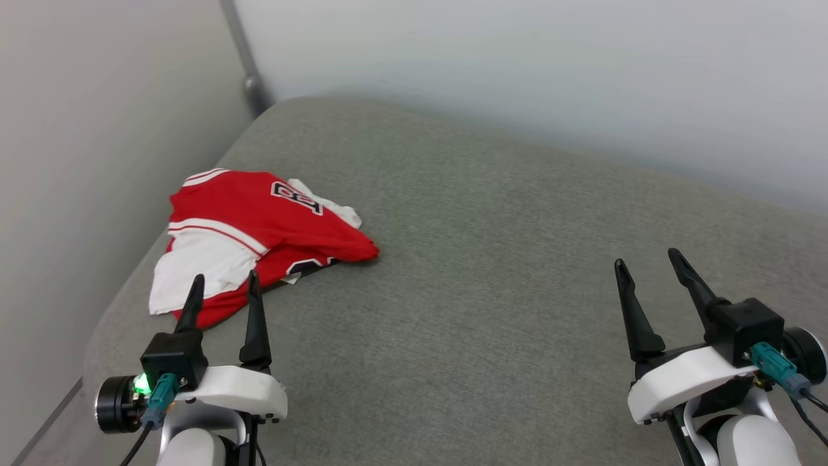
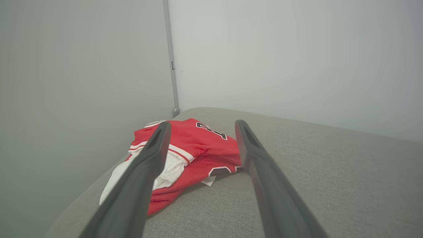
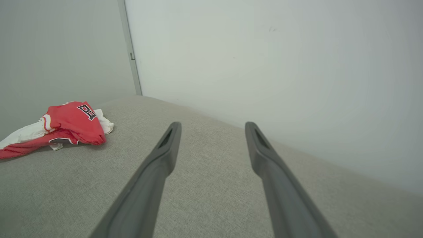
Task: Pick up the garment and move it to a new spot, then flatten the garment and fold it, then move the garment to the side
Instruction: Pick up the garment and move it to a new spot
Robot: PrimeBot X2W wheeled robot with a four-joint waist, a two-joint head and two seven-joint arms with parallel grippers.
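The garment (image 1: 246,226) is a red jersey with white sleeves, striped trim and black numbers, lying crumpled near the left edge of the grey cushioned surface (image 1: 491,272). My left gripper (image 1: 225,281) hovers open just in front of its near edge, with nothing between the fingers. In the left wrist view the garment (image 2: 195,148) lies straight ahead between the two fingers of the left gripper (image 2: 200,125). Far off at the lower right, my right gripper (image 1: 647,259) stands open and empty. In the right wrist view the garment (image 3: 71,127) sits far to the left of the right gripper (image 3: 213,125).
Pale walls close in behind and on the left, meeting at a corner with a grey vertical pipe (image 1: 249,71). The cushion's rounded left edge (image 1: 123,285) drops off just beside the garment. Bare grey fabric stretches across the middle and right.
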